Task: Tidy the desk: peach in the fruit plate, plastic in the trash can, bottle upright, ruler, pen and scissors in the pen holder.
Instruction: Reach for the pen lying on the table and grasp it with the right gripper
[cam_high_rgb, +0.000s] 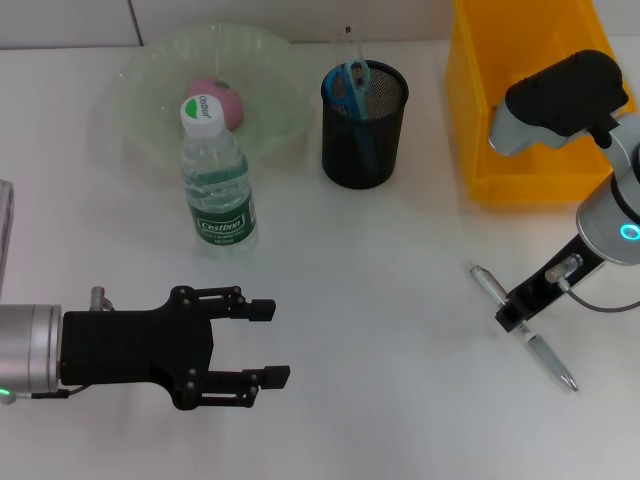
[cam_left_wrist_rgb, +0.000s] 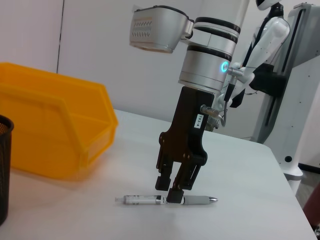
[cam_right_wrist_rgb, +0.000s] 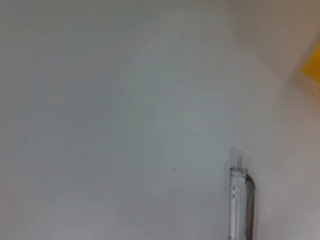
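A silver pen (cam_high_rgb: 545, 352) lies flat on the white desk at the right. My right gripper (cam_high_rgb: 513, 314) is down over its middle, seen from the side in the left wrist view as right gripper (cam_left_wrist_rgb: 170, 192) over pen (cam_left_wrist_rgb: 145, 200). The right wrist view shows the pen (cam_right_wrist_rgb: 240, 200) close up. My left gripper (cam_high_rgb: 268, 343) hovers open and empty at the front left. The water bottle (cam_high_rgb: 217, 180) stands upright. A pink peach (cam_high_rgb: 222, 98) sits in the green plate (cam_high_rgb: 140, 90). Blue-handled scissors (cam_high_rgb: 352, 80) stand in the black mesh pen holder (cam_high_rgb: 364, 135). The plastic is out of view.
A yellow bin (cam_high_rgb: 530, 150) stands at the back right, close behind the right arm, and shows as yellow bin (cam_left_wrist_rgb: 55, 130) in the left wrist view. A thin clear strip (cam_high_rgb: 348, 45) sticks up from the pen holder.
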